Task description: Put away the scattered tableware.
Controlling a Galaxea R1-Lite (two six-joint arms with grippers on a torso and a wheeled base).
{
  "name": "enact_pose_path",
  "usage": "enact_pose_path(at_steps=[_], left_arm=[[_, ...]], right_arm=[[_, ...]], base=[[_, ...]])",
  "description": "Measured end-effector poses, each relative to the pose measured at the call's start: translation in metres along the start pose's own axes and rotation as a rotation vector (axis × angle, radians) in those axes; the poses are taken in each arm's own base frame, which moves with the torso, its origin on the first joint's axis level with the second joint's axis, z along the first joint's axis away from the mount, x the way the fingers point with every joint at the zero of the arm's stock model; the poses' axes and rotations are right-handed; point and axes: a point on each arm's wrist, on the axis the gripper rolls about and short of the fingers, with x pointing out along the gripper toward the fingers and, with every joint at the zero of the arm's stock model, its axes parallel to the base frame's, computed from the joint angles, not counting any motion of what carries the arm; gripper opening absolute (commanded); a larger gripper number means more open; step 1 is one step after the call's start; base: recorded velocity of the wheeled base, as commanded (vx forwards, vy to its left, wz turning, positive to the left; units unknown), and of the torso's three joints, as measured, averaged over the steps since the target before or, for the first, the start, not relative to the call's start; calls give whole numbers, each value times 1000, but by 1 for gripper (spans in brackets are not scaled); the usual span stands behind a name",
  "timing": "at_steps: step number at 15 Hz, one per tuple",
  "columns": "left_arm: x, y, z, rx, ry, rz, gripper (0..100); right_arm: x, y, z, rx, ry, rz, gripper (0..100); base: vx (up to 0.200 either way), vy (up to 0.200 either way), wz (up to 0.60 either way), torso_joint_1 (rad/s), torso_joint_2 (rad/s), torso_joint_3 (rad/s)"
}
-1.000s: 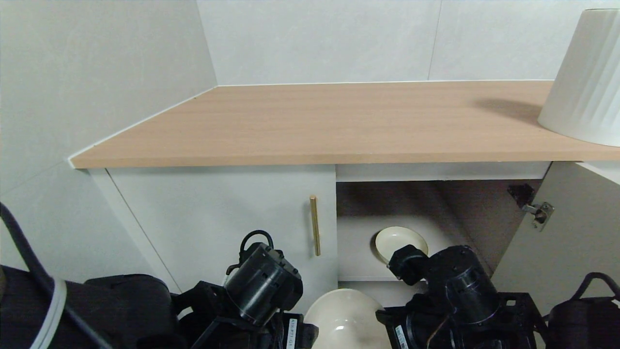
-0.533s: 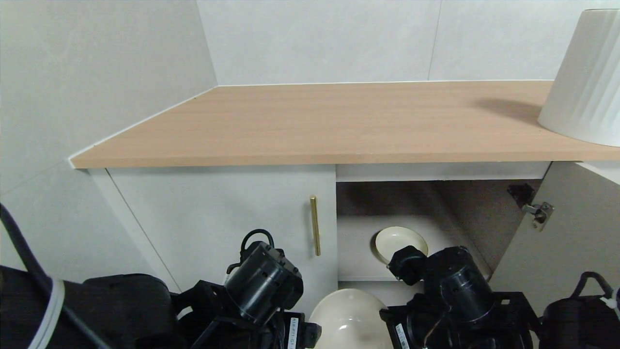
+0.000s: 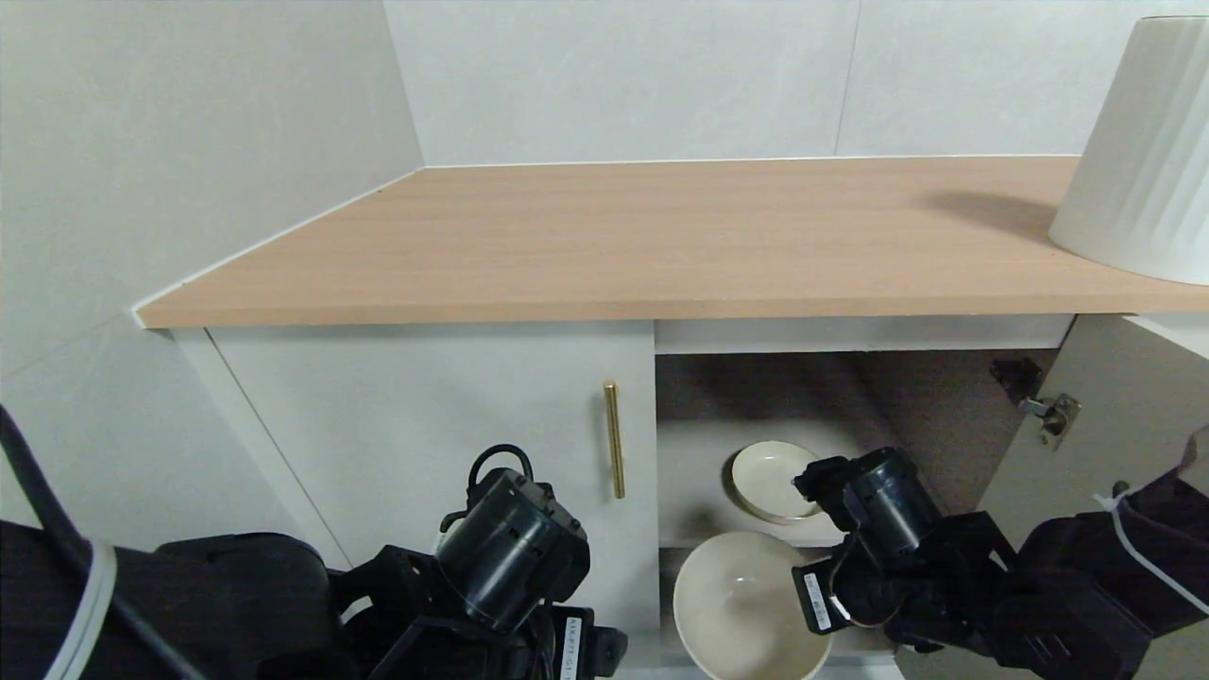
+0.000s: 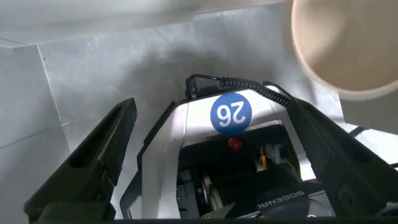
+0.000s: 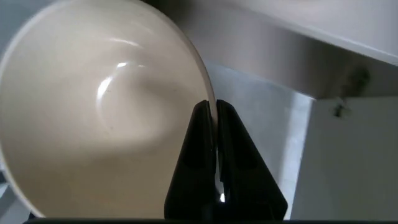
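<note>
right gripper (image 5: 214,109): fingers pinched tight on the rim of the cream bowl (image 3: 746,604), which sits at its left | small cream dish (image 3: 770,480): on the open cabinet's shelf (image 3: 689,472), just beyond that gripper | left gripper (image 4: 211,102): fingers spread wide, nothing between them, bowl off to its right

Item: bowl (image 3: 751,604), lowered and carried rightward to the open cabinet (image 3: 850,333) mouth, just below the shelved dish (image 3: 767,477); right gripper (image 5: 216,143), clamped on its rim, advanced likewise.
</note>
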Motion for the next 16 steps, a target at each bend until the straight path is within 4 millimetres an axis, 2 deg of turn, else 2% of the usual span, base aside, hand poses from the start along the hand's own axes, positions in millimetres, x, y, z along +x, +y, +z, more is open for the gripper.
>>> enact_pose_path(at_steps=[8,12,16], left_arm=[[0,0,0,0,-1,-1,100],[0,0,0,-1,-1,0,100],[0,0,0,-1,-1,0,100]], right_arm=[[26,-24,48,410,-122,-58,0],[43,-38,66,544,-190,-141,0],[60,-52,73,598,-218,-216,0]], base=[[0,0,0,0,0,0],[0,0,0,0,0,0],[0,0,0,0,0,0]])
